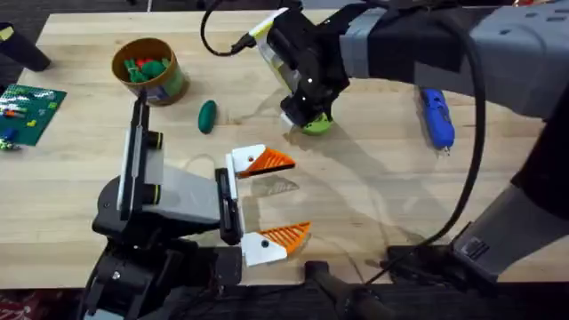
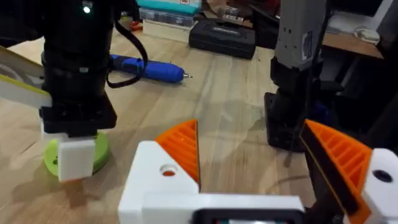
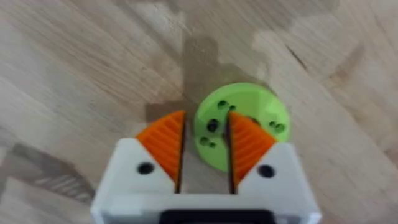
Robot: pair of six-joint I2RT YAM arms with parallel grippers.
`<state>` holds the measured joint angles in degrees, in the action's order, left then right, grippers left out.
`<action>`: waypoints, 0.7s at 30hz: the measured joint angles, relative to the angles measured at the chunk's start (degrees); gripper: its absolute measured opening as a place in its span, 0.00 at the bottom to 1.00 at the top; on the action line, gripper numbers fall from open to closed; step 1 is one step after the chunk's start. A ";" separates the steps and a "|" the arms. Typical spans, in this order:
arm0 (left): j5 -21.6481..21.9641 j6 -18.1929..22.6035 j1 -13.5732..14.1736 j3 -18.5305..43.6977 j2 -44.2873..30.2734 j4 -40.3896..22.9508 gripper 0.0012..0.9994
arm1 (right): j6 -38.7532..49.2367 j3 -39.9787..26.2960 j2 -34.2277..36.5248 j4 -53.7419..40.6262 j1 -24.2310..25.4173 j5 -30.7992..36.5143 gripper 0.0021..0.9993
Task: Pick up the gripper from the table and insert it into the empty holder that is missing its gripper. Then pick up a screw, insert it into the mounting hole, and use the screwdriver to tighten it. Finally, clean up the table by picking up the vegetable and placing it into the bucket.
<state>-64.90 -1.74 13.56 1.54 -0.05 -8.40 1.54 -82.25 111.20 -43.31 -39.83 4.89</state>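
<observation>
Closest to the arm bases, the left tool (image 1: 258,203) is raised well above the worktop (image 1: 373,196) with its two white fingers spread wide, orange ribbed pads (image 1: 267,161) pointing toward the middle, and nothing is sitting between them. In the left wrist view both of its pads are showing with bare wood between them.

A bit farther out, the right tool (image 3: 206,146) is hanging over the lime-green ring (image 3: 249,118). Its two orange pads are standing only a narrow gap apart, angled down at the near edge of the ring. I can't tell if the tips are actually touching it, and it isn't gripping anything as far as I can see. From overhead, the right arm is reaching across the middle and its dark wrist is covering most of that ring (image 1: 316,124).

Counting the rest: one vegetable (image 1: 207,116), dark green, is lying flat on the wood left of the ring, well apart from both tools. One bucket (image 1: 149,69) is standing farther back on the left, with small green and red bits inside. One screwdriver (image 1: 436,116), bright blue, is lying off to the right side, apart from everything. One green circuit board (image 1: 28,112) is lying at the far left edge.
</observation>
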 joint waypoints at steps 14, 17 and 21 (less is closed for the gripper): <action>0.02 0.00 0.00 0.00 0.00 0.00 0.99 | -0.02 -0.53 0.04 0.39 0.09 0.05 0.01; 0.02 -0.02 0.00 0.00 0.02 0.00 0.99 | -0.02 -0.53 0.04 0.37 0.11 0.01 0.01; 0.02 -0.02 0.00 0.00 0.00 0.00 0.99 | -0.02 -0.53 0.04 0.37 0.11 0.00 0.01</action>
<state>-64.88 -1.76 13.56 1.54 -0.05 -8.40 1.52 -82.78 111.24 -42.94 -39.72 4.89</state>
